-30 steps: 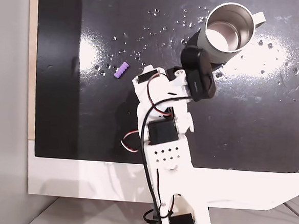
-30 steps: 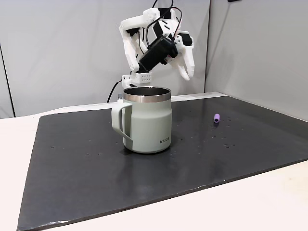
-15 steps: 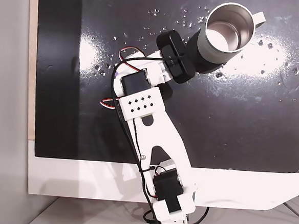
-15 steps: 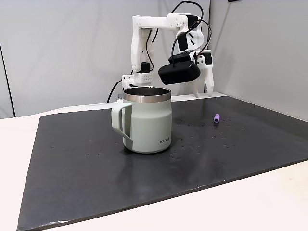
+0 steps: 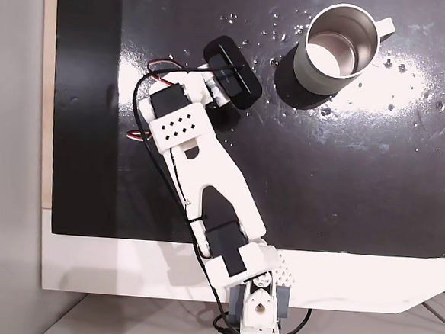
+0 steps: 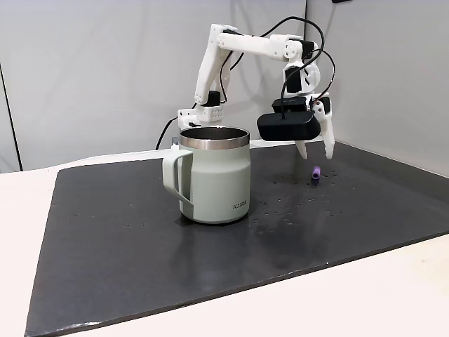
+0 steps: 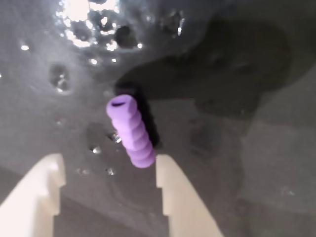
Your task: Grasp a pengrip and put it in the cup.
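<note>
The pengrip [image 7: 131,132] is a small light-purple ribbed cylinder lying on the black mat, seen close in the wrist view and small at the right in a fixed view [image 6: 316,173]. My gripper [image 6: 315,152] hangs open just above it, one white fingertip on each side. In the wrist view the gripper [image 7: 109,160] has nothing between its fingers [image 7: 177,192], and the pengrip's near end lies close to the right one. The cup [image 5: 342,47] is a steel mug standing upright at the mat's top right. From the side the cup [image 6: 214,175] stands well left of the gripper. In the overhead fixed view the arm hides the pengrip.
The black mat [image 5: 374,178] carries scattered water drops and glare. The white arm [image 5: 206,181] stretches from its base at the bottom edge up toward the upper left. A black wrist camera housing [image 5: 231,72] sits above the gripper. White table [image 6: 393,295] borders the mat.
The arm has swung away from beside the cup toward the pengrip and stretched out and down. The open gripper now hangs low over the pengrip. Cup and pengrip have not moved.
</note>
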### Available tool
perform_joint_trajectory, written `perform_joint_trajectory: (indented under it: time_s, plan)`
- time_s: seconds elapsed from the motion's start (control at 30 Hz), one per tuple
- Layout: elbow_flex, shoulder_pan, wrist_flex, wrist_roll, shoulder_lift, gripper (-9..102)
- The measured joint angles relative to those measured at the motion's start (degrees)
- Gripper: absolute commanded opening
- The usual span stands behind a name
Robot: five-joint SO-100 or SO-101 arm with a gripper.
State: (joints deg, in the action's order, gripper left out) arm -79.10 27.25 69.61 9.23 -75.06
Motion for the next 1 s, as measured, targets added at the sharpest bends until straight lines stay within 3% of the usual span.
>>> perform_joint_trajectory:
  time_s: [0.37, 0.67, 1.0]
  plan:
    - [4.7, 1.5, 0.3, 0.4, 8.9, 17]
    - [8.6, 2.5, 0.3, 1.5, 13.1, 0]
    - [8.8, 1.8, 2.4, 1.7, 12.0, 0]
